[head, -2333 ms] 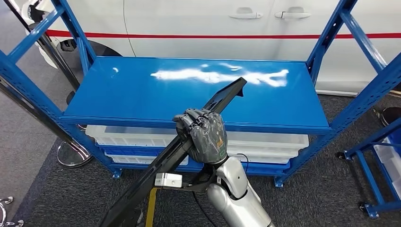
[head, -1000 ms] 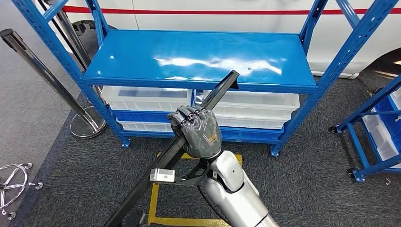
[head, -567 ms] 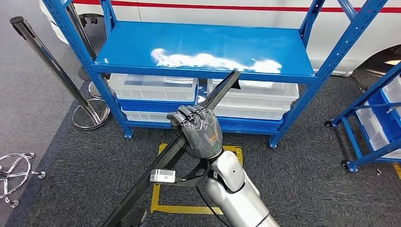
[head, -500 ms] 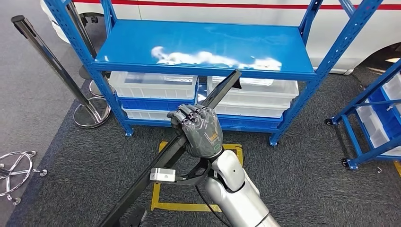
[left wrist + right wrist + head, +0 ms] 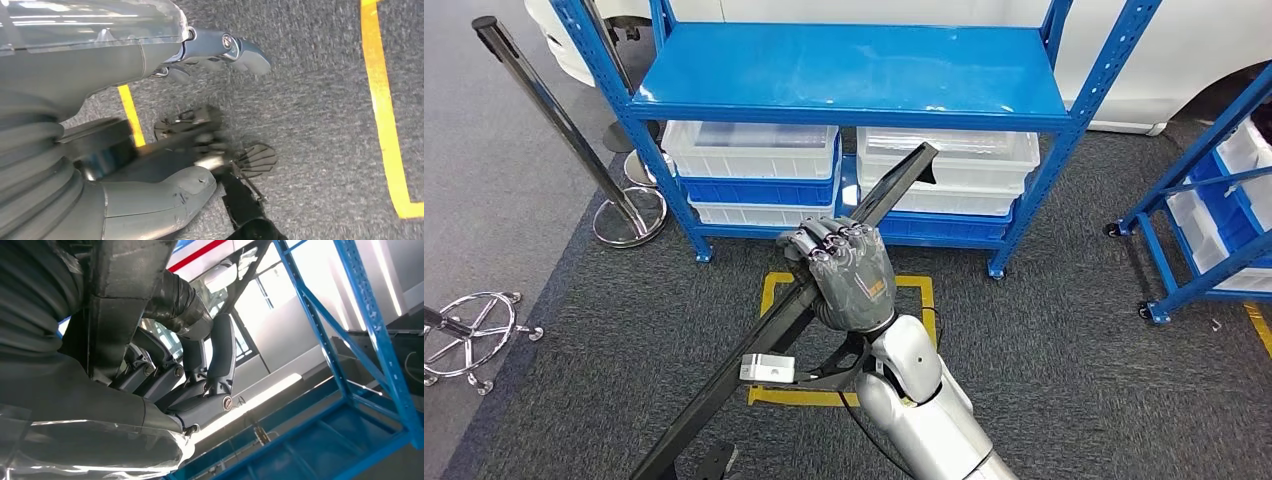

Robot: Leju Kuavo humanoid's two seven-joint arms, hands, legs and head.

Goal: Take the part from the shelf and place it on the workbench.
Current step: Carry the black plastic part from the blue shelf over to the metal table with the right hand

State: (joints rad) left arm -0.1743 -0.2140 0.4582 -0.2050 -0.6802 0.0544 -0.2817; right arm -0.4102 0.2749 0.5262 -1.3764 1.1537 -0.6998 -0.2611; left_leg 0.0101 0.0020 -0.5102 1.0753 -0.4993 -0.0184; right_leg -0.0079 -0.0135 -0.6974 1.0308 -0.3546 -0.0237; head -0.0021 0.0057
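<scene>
Near the middle of the head view, the right hand [image 5: 848,272] gripped the part [image 5: 796,306], a long black bar, its fingers wrapped around it about midway along its length. The part ran on a slant from the near left up toward the far right, its far tip [image 5: 921,158] showing in front of the white bins [image 5: 754,150] on the lower level of the blue shelf [image 5: 844,70]. The shelf's upper board lay bare and glossy, well beyond the hand. A small white block [image 5: 767,367] sat on a bracket beside the silver forearm [image 5: 924,410]. On the dark carpet below the hand lay a square of yellow tape [image 5: 914,290]. A chrome post [image 5: 554,120] with a round base stood to the left of the shelf, and a second blue rack [image 5: 1204,200] stood at the right. In the right wrist view the fingers [image 5: 220,360] curled tightly over the dark bar. The left hand [image 5: 215,47] hung over the carpet with its fingers apart, holding nothing.
</scene>
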